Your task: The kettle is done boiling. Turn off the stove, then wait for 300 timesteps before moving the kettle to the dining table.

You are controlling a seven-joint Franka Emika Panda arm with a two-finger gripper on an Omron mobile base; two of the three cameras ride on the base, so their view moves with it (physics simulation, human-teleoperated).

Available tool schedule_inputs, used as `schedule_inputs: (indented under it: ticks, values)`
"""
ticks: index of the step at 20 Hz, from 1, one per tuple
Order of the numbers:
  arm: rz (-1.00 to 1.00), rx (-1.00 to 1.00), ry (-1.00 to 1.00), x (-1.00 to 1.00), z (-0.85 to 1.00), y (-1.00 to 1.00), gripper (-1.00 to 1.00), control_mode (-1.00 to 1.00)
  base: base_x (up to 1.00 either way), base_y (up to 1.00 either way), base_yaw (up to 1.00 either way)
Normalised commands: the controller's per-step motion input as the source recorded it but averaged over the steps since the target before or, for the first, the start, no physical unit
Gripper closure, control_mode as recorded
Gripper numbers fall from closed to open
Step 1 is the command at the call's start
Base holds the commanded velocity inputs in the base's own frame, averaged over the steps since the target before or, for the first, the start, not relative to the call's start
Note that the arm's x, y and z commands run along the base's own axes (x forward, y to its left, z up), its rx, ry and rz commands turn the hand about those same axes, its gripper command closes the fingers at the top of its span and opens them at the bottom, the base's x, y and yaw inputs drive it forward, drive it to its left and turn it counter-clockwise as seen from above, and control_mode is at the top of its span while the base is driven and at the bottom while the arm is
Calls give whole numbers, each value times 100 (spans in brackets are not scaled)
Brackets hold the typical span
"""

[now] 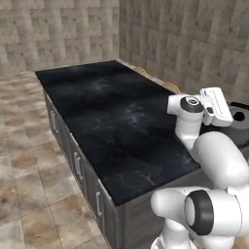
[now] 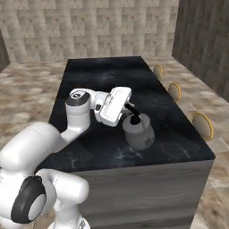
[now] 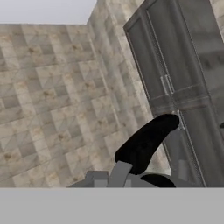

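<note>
The kettle (image 2: 140,133), squat and grey, is held over the black marble top of the dining table (image 2: 103,76), near its front edge and right of centre. My gripper (image 2: 130,110) comes in from the left, shut on the kettle's thin black handle (image 2: 133,112). In the left base view the kettle (image 1: 240,118) peeks out at the right edge, behind my white hand. In the hand view the black handle (image 3: 146,141) arcs over the grey lid (image 3: 131,180). The stove is out of view.
Three round yellow-rimmed stools (image 2: 174,91) line the table's far right side. The table's left side (image 1: 78,165) has panel fronts with handles, and tiled floor (image 1: 29,194) runs beside it. Tall dark cabinets (image 3: 183,65) show in the hand view.
</note>
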Motion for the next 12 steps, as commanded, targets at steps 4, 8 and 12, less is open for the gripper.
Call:
schedule_inputs:
  ticks: [4,8,12]
  values:
    - [0,0,0,0,0,0,100,100,0,-65,19]
    - [0,0,0,0,0,0,100,100,0,-66,20]
    - [0,0,0,0,0,0,100,100,0,-67,21]
